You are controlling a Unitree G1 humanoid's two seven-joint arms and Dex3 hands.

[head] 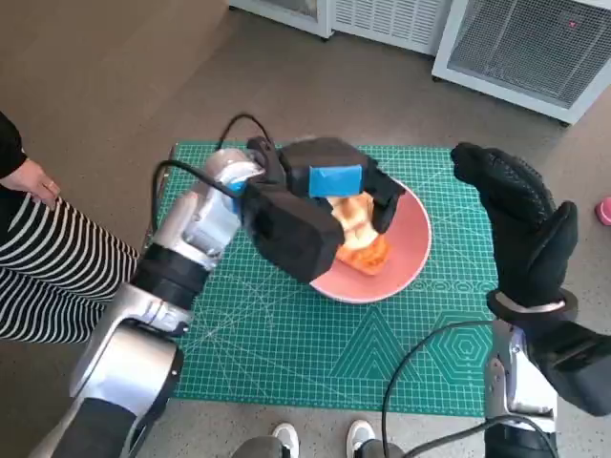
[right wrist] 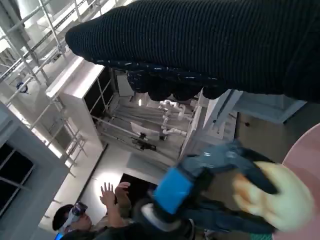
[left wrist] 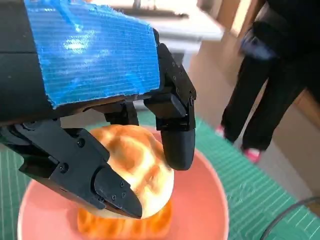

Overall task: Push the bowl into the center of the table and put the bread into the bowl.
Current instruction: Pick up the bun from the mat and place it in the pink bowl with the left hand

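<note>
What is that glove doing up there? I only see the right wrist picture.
Observer: The right hand hangs raised beside the pink bowl, holding nothing, over the green mat.
Operator: And the blue-taped hand?
Observer: The left hand grips the bread from the side, over the bowl's middle.
Operator: Is the bread down in the bowl?
Observer: Its lower end is still above the bowl's floor, seen from the left wrist.
</note>
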